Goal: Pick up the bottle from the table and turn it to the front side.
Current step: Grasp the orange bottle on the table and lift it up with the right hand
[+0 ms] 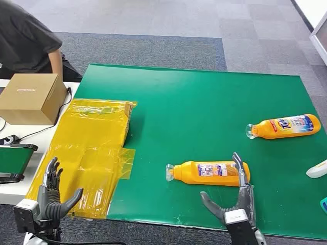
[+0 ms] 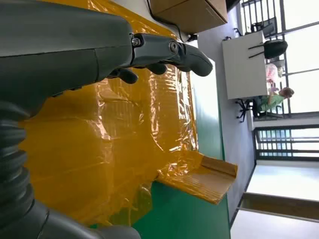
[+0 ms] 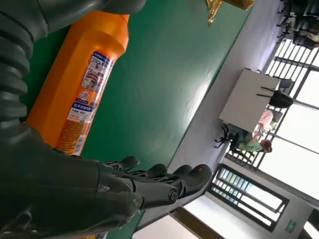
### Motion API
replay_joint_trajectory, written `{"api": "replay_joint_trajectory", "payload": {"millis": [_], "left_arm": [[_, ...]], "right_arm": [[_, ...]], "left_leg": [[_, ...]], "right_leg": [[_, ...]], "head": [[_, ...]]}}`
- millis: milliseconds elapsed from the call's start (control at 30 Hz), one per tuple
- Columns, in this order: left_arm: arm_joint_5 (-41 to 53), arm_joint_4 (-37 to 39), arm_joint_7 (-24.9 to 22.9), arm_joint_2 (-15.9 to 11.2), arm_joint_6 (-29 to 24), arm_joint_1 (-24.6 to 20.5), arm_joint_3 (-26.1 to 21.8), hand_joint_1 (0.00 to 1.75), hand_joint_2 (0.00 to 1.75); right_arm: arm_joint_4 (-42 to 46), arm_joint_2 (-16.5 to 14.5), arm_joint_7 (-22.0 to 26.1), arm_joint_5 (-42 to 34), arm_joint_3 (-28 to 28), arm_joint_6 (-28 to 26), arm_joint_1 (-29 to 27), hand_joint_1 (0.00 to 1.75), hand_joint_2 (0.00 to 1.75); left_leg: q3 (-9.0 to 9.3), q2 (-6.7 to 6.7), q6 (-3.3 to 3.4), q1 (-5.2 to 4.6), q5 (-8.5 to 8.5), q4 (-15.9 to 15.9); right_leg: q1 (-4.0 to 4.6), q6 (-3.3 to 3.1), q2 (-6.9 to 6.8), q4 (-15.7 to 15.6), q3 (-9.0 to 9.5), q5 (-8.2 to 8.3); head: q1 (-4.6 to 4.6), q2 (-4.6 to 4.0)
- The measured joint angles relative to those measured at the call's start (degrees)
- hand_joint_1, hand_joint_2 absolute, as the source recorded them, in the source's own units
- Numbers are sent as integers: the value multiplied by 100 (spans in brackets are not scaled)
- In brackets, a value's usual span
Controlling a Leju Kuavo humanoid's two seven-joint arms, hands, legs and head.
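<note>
An orange bottle [image 1: 208,173] with a clear cap lies on its side on the green mat [image 1: 200,112], cap to the left, its back label with a barcode facing up; it fills much of the right wrist view [image 3: 80,84]. My right hand [image 1: 235,201] is open just in front of the bottle's base end, fingers raised beside it, thumb spread to the left; its fingers [image 3: 165,181] do not grip the bottle. My left hand [image 1: 52,196] is open over yellow plastic wrap [image 1: 90,148] at the near left, holding nothing, its fingers [image 2: 169,50] extended.
A second orange bottle [image 1: 287,126] lies at the far right of the mat. A white object [image 1: 318,169] and a teal item [image 1: 324,205] sit at the right edge. A cardboard box [image 1: 30,97] and a person [image 1: 27,38] are at the back left.
</note>
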State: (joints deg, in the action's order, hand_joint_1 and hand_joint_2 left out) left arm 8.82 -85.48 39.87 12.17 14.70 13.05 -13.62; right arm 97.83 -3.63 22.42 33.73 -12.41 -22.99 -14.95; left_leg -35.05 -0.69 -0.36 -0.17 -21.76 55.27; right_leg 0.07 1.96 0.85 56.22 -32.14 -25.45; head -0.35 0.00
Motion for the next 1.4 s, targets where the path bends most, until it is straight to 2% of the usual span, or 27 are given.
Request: {"api": "replay_joint_trajectory", "payload": {"millis": [167, 367, 533, 667, 900, 1100, 1133, 1200, 1267, 1333, 1400], "left_arm": [[-55, 0, 2, 0, 16, 1, -77, 0, 175], [-41, 0, 2, -1, 27, 8, -141, 0, 175], [1, 1, 4, -6, 76, -3, -187, 0, 175], [9, 9, 6, -10, 114, -31, -226, 0, 175], [30, 69, 7, -19, 128, -106, -256, 0, 175], [69, 158, 8, -53, 130, -206, -257, 0, 175], [69, 179, 8, -59, 124, -226, -255, 0, 175], [69, 224, 8, -73, 111, -267, -251, 0, 175], [65, 265, 8, -90, 94, -293, -249, 0, 175], [55, 302, 9, -109, 74, -316, -247, 0, 175], [34, 333, 9, -127, 53, -334, -247, 0, 175]], "right_arm": [[7, 93, -290, 239, 2, 77, 29, 0, 175], [-4, 318, -1241, 1285, 37, 254, 109, 0, 175], [-105, 787, -2239, 2351, 161, 1043, 412, 0, 175], [-336, 1186, -2720, 2888, 252, 1743, 816, 0, 175], [-1134, 1665, -2941, 3281, 227, 2546, 1765, 0, 175], [-2163, 1757, -2994, 3518, -92, 3034, 2690, 0, 175], [-2370, 1757, -2979, 3535, -174, 3131, 2849, 7, 175], [-2772, 1757, -2934, 3546, -348, 3270, 3123, 42, 175], [-3079, 1754, -2877, 3526, -499, 3350, 3331, 123, 175], [-3335, 1753, -2805, 3467, -642, 3404, 3529, 175, 175], [-3510, 1754, -2713, 3337, -755, 3370, 3649, 175, 175]], "left_leg": [[0, 0, 0, 0, 0, 0], [0, 0, 0, 0, 0, 0], [0, 0, 2, -2, 1, 1], [0, 0, 6, -3, 6, 1], [0, 0, 8, -2, 15, 1], [0, 2, 7, -1, 20, 1], [0, 2, 6, -1, 21, 1], [-1, 0, 7, -1, 23, 1], [0, -1, 7, -1, 23, 1], [3, 1, 7, 0, 22, 1], [5, 2, 7, 0, 21, 1]], "right_leg": [[0, 0, 0, 0, 0, 0], [0, 0, 0, 0, 1, 0], [-2, 7, 0, -1, 2, 6], [-3, 11, 0, -1, 3, 12], [-1, 5, 0, 0, 2, 21], [0, 3, 0, 1, 1, 25], [0, 3, 0, 1, 1, 25], [0, 3, -2, 1, 1, 25], [0, 3, -3, 1, 2, 25], [0, 2, -1, 1, 3, 25], [0, 2, -2, 0, 5, 25]], "head": [[0, -1], [0, -1], [2, -1], [2, -1], [2, -1], [1, -1], [1, -1], [1, -1], [2, -2], [1, -1], [1, -1]]}}
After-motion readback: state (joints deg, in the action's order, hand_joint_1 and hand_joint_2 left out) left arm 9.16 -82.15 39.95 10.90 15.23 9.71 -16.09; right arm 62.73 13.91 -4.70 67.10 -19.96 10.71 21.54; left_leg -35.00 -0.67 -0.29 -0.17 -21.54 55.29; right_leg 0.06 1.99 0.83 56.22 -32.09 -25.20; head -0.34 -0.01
